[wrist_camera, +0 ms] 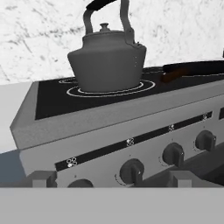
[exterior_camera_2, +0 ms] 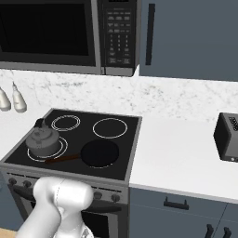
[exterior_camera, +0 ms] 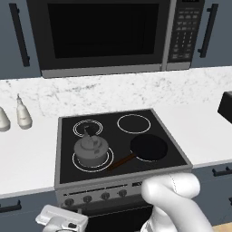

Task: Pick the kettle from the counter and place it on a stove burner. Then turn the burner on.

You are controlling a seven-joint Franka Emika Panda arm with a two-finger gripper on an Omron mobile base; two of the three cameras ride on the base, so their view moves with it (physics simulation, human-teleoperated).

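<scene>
Gripper (wrist_camera: 107,178) low in front of the stove, jaws spread wide, holding nothing; two finger tips poke up at 6 o'clock in the hand view. Just beyond: row of knobs (wrist_camera: 132,170) on the stove's front panel, four showing in the left base view.

Kettle (exterior_camera: 92,149) already sits on the front-left burner (exterior_camera: 77,163), upright, handle arched over it. Placement looks done; knob turn is the step in hand.

To do it well: pick the knob matching the front-left burner, by the small markers above each. Centre the fingers on it squarely, close, then rotate without slipping.

Farther: one frying pan (exterior_camera: 148,147) at 3 o'clock of the kettle, four burner rings, two bottles (exterior_camera: 23,115) on the counter (exterior_camera: 27,154) at 9 o'clock, one toaster (exterior_camera_2: 228,137), one microwave (exterior_camera: 104,31).
</scene>
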